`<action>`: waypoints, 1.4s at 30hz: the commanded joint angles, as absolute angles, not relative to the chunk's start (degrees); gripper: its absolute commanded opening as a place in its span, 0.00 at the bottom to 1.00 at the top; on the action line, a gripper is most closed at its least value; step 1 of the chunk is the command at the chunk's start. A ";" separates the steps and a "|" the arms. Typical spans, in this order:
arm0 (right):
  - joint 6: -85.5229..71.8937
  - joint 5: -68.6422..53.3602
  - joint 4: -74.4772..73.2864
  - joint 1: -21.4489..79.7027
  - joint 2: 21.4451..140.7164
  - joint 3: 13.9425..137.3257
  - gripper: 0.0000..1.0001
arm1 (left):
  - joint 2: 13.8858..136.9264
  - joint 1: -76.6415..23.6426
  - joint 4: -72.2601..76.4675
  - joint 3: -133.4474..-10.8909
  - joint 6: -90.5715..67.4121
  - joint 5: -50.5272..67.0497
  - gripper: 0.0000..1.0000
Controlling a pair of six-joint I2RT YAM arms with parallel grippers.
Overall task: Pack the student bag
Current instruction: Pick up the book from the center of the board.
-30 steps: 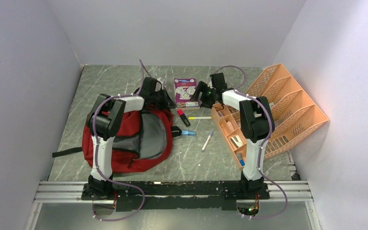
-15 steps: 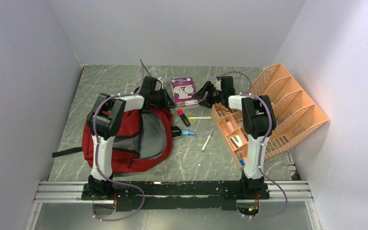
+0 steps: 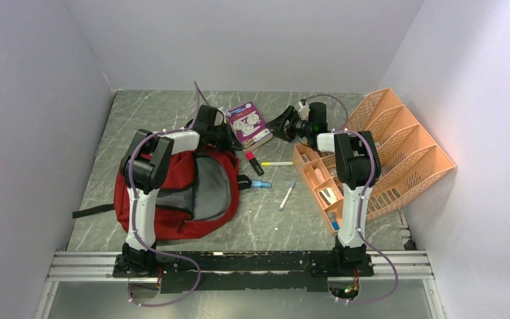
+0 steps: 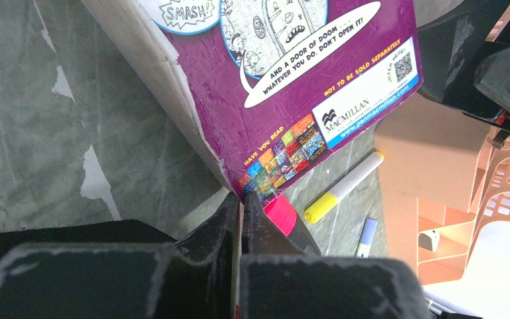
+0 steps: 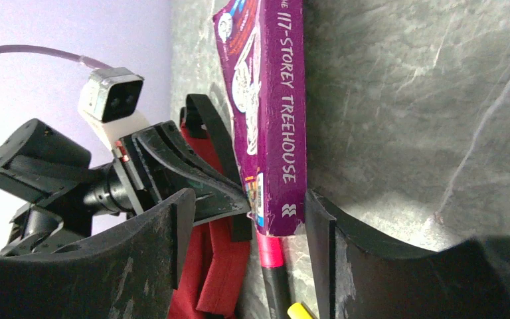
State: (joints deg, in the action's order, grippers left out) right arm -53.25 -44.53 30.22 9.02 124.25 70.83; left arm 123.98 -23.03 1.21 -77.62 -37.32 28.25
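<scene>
Listing from the top external view: the left gripper, jaws pressed together, with the student bag lying just behind and below it, dark red, grey lining showing; a purple book lies directly ahead of those jaws, between them and the right gripper, whose jaws stand apart at the book's far edge. A pink highlighter, a yellow marker, a blue-capped item and a pen lie on the grey table, nearer the arm bases than either pair of jaws; an orange organiser stands behind the right gripper. Left wrist view: fingers closed flat against each other, whether anything thin is pinched cannot be told; the book's back cover starts just past the tips, the pink highlighter sits right beside them, the yellow marker a little further out, the organiser beyond. Right wrist view: jaws apart with the book's lower end between them; one finger lies just beside the spine, contact cannot be told, the other is clear. The left gripper meets the book's corner inside that gap, and red bag fabric shows below it.
</scene>
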 commanded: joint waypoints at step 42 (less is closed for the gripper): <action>-27.79 -53.34 -12.92 21.14 135.79 95.10 0.40 | 132.37 -25.40 -10.76 -75.64 -31.56 21.09 0.05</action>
